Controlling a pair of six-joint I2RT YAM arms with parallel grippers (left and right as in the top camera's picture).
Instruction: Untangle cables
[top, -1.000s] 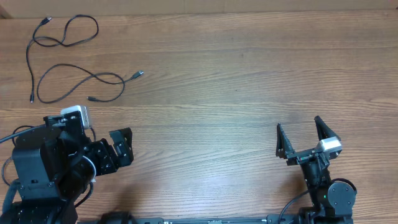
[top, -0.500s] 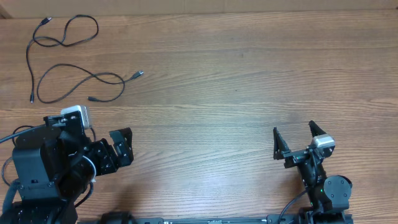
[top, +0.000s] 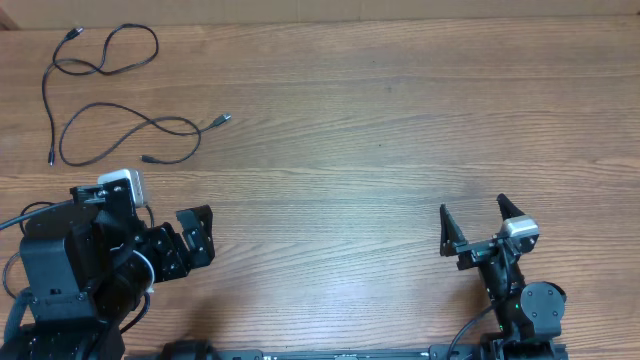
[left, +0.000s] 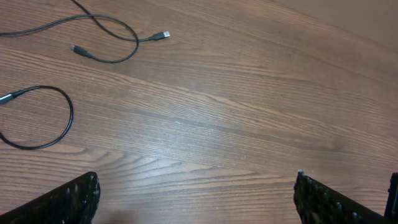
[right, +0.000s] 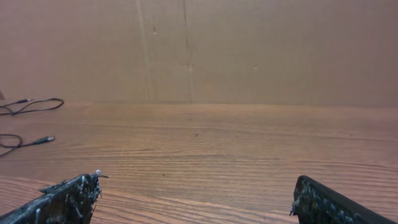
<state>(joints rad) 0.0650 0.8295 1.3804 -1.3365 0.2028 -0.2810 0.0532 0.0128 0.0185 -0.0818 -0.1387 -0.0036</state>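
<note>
The cables (top: 150, 121) lie as thin black loose loops at the table's far left corner, each crossing itself, with a silvery plug end (top: 222, 119) pointing right. My left gripper (top: 205, 232) is open near the front left, well short of them. Its wrist view shows one cable's plug (left: 163, 34) and another loop (left: 71, 115) ahead and to the left of the empty left gripper (left: 196, 180). At the front right my right gripper (top: 472, 207) is open and holds nothing. In the right wrist view the right gripper (right: 196, 182) faces bare wood, with the cable ends (right: 37, 140) far left.
The wooden table (top: 380, 130) is backed by a brown cardboard wall (right: 199, 50). The arm bases stand at the near edge, the left one (top: 70, 270) bulky with a white camera block.
The right gripper drew back slightly toward the near edge and a little left, then held still. The left arm and the cables have not moved.
</note>
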